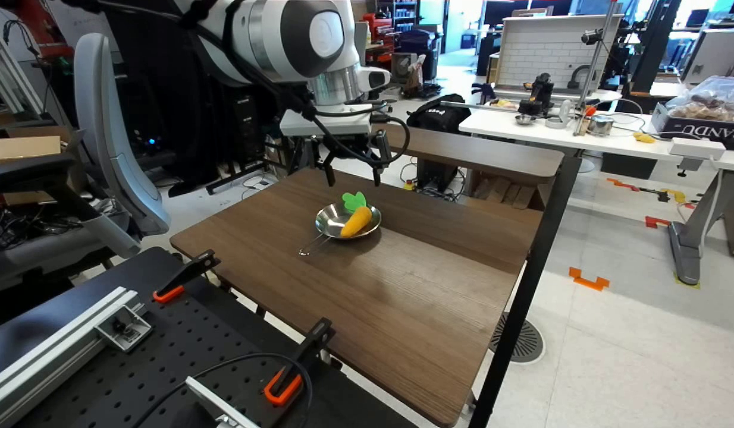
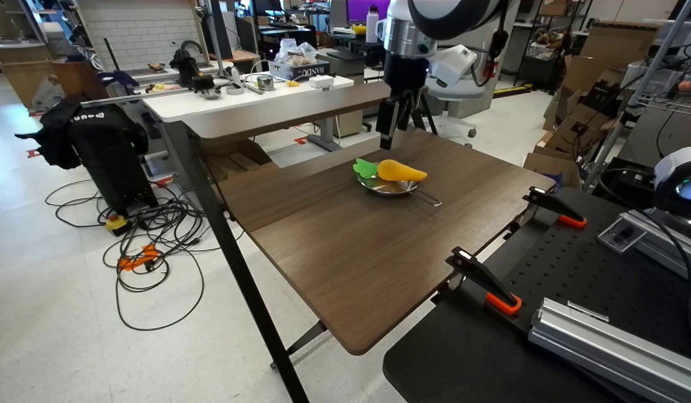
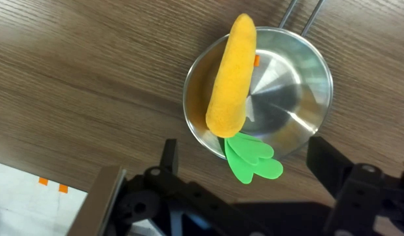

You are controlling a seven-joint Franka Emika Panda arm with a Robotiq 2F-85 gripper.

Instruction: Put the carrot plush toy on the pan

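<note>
The carrot plush toy [image 3: 233,78], orange-yellow with green leaves, lies in the shiny silver pan [image 3: 282,108] in the wrist view. Its tapered tip crosses the rim near the wire handle, and its leaves hang over the opposite rim. The carrot [image 1: 356,222] [image 2: 400,170] and the pan [image 1: 326,223] [image 2: 379,189] also show in both exterior views, on the wooden table. My gripper [image 3: 243,143] is open, with nothing between its fingers. In both exterior views the gripper [image 1: 354,180] [image 2: 395,137] is above the table, higher than the carrot and pan and apart from them.
The wooden table [image 1: 414,285] has a raised shelf [image 1: 492,148] at its far side and a black slanted post [image 1: 527,285] along one edge. Two orange-handled clamps [image 1: 284,383] [image 1: 169,292] grip the adjacent black perforated board [image 1: 182,351]. A grey chair [image 1: 117,137] stands nearby.
</note>
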